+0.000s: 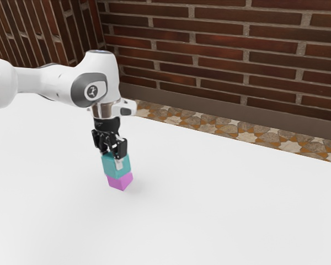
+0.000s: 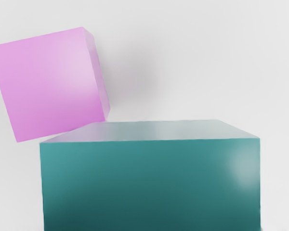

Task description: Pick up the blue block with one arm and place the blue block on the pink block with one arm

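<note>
Gripper is pointing straight down and is clamping the blue block; the near finger is lying against the block's front face, with the opposite finger behind it. The block is reading more teal than blue under this light.

The blue block is being held off to one side of the pink block, not over it. The two blocks are not stacked yet, with the pink block poking out toward the exterior view's right and a little turned relative to the blue one.

From the wrist view, the blue block is looming large just under the hand, and the pink block is showing beyond it, rotated and barely covered by the blue block's top edge.

The pink block is standing on the white table. The white arm is reaching in from the exterior view's left. Behind the table, a patterned floor strip is running along the foot of a red brick wall.
</note>
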Controlling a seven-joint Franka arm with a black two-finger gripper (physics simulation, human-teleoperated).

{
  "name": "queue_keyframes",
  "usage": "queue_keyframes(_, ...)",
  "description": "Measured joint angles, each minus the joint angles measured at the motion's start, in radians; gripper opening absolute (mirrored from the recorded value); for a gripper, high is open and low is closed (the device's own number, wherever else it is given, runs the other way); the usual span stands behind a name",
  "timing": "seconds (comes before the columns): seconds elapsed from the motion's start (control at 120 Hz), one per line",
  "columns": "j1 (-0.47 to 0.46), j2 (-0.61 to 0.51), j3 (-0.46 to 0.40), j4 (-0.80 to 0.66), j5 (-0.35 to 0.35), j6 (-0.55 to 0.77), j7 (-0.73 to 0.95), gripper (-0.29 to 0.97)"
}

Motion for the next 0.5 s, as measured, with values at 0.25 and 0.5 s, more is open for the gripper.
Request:
queue_keyframes(0.25, 0.001, 0.051, 0.018, 0.042, 0.02, -0.001, 0.057, 0.24)
queue_keyframes(0.5, -0.002, 0.125, 0.06, 0.115, 0.021, -0.001, 0.077, 0.25)
